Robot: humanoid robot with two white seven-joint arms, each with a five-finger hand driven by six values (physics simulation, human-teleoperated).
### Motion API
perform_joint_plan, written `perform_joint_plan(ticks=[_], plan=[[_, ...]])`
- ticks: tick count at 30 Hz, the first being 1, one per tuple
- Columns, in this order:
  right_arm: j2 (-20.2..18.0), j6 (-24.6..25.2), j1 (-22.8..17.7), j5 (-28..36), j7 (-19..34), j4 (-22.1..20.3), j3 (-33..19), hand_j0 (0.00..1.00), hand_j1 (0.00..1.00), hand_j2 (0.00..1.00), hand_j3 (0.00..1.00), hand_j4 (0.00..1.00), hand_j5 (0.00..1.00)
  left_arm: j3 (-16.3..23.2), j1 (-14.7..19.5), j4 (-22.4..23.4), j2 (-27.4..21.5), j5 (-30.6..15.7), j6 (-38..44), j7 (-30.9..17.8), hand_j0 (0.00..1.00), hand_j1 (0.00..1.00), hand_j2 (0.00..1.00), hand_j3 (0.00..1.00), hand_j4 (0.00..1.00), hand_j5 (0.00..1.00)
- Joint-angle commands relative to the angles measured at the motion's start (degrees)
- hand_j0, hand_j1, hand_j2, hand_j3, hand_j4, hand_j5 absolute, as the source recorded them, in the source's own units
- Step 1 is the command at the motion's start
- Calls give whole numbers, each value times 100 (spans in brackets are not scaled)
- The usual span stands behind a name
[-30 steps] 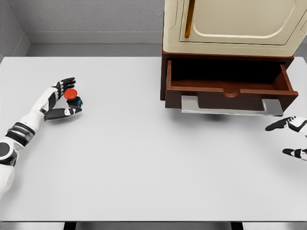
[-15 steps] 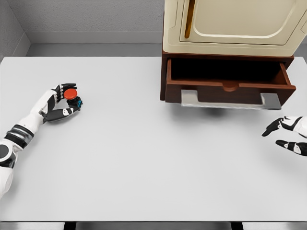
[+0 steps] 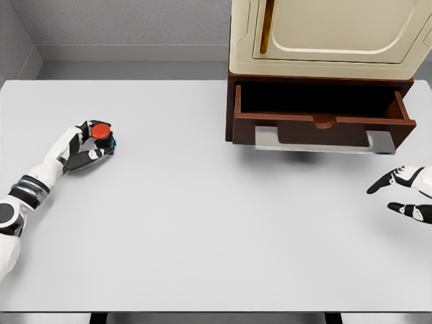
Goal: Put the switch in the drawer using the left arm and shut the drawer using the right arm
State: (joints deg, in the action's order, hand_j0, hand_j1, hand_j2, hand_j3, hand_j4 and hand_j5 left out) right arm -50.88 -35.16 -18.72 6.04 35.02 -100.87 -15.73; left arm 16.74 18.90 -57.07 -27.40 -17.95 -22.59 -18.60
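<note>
On the white table [image 3: 202, 223], red-capped switch [image 3: 102, 132], black base, teal side

A bare simulated test room: plain grey walls [image 3: 135, 23] and a white table [image 3: 202, 223].

Both arms are glossy white with rounded shells. The left arm [image 3: 30, 185], at the lower left of the frame, carries black-and-grey ringed joints. Each hand [image 3: 82, 145] mixes white plates with black fingers [image 3: 405, 210].
</note>
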Motion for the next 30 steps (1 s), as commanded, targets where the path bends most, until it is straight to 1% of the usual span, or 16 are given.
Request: perform_joint_plan(ticks=[1, 3, 5, 8, 13, 15, 19, 25, 26, 27, 30], plan=[[-10, 16, 0, 46, -2, -3, -1, 64, 64, 64, 64, 64, 64, 5, 9, -32, 25, -6, 17, -3, 47, 47, 47, 47, 47, 47], [-10, 16, -9, 46, -2, -3, -1, 64, 64, 64, 64, 64, 64, 5, 18, -58, 33, -6, 17, -12, 44, 44, 44, 44, 44, 44], [-1, 16, -9, 46, -2, -3, -1, 64, 64, 64, 64, 64, 64, -13, 18, -208, 33, 2, 17, -21, 44, 44, 44, 44, 44, 44], [-10, 16, -9, 46, -2, -3, -1, 64, 64, 64, 64, 64, 64, -13, 26, -304, 42, 2, 17, -21, 40, 40, 40, 40, 40, 40], [-1, 16, -9, 46, -2, -3, -1, 64, 64, 64, 64, 64, 64, -13, 26, -753, 33, 11, 26, -29, 38, 38, 38, 38, 38, 38], [-1, 16, -9, 46, -2, -3, -1, 64, 64, 64, 64, 64, 64, -13, 26, -867, 25, 11, 26, -29, 35, 35, 35, 35, 35, 35], [-1, 16, -9, 46, -2, -3, -1, 63, 63, 63, 63, 63, 63, -4, 44, -1183, 33, 38, 26, -29, 35, 35, 35, 35, 35, 35], [-1, 16, 0, 46, -2, -3, -1, 64, 64, 64, 64, 64, 64, 5, 62, -1456, 121, 55, 26, -29, 35, 35, 35, 35, 35, 35], [-1, 16, 0, 46, -2, -3, 8, 64, 64, 64, 64, 64, 64, 14, 62, -1579, 130, 55, 35, -29, 35, 35, 35, 35, 35, 35], [-1, 16, -9, 46, -2, -3, 52, 64, 64, 64, 64, 64, 64, 5, 70, -1658, 174, 73, 26, -29, 35, 35, 35, 35, 35, 35], [-1, 16, 9, 46, -2, -3, 149, 64, 64, 64, 64, 64, 64, 5, 185, -1684, 420, 398, 0, -29, 35, 35, 35, 35, 35, 35]])
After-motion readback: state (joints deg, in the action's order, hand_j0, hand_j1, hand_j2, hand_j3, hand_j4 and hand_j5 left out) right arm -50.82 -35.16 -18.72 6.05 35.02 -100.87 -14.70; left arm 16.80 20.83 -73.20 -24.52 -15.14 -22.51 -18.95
